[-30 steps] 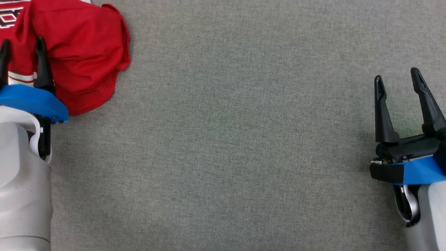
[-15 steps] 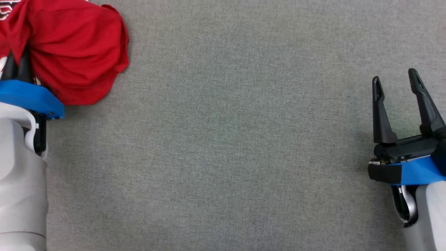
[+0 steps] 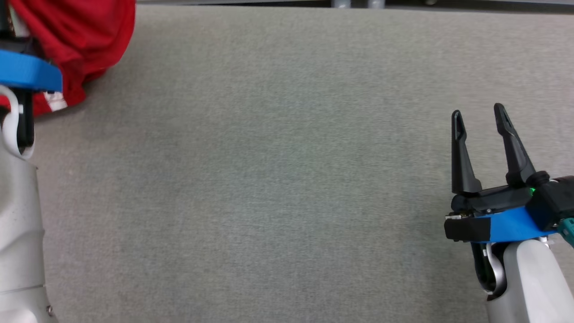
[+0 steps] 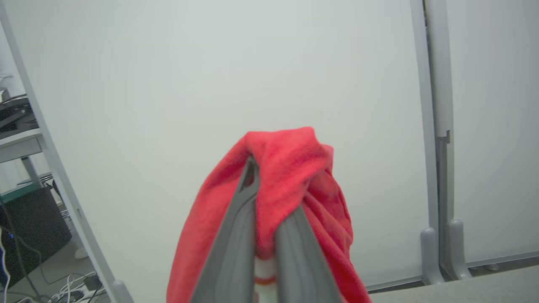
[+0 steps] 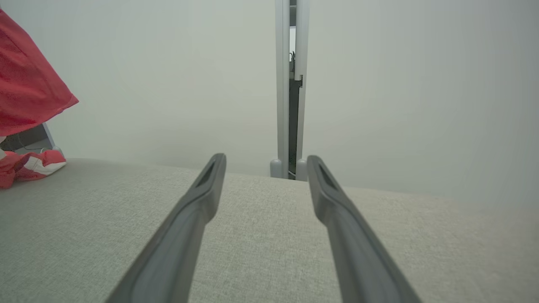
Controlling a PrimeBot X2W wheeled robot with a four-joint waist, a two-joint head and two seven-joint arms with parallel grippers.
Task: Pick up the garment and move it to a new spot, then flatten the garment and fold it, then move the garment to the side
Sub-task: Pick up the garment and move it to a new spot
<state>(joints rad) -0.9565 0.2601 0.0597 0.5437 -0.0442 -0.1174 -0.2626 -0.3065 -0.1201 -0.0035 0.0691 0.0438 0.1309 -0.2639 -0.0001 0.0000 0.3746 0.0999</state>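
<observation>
Left wrist view: the left end effector [image 4: 269, 189], open a second ago, now clamps the red garment [image 4: 290, 155] draped over its fingers [image 4: 229, 252], ready for relocation, while the right end effector [image 3: 478, 112] idles wide open.

Left tool [image 4: 269, 191] clamped tight, right tool [image 3: 478, 112] splayed.

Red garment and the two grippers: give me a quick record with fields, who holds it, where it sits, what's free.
garment: red with white trim, bunched, at the far left of the table
held by: left gripper, shut on a fold
contact: lower end rests on the table
right gripper: open, empty, over the table's right side
</observation>
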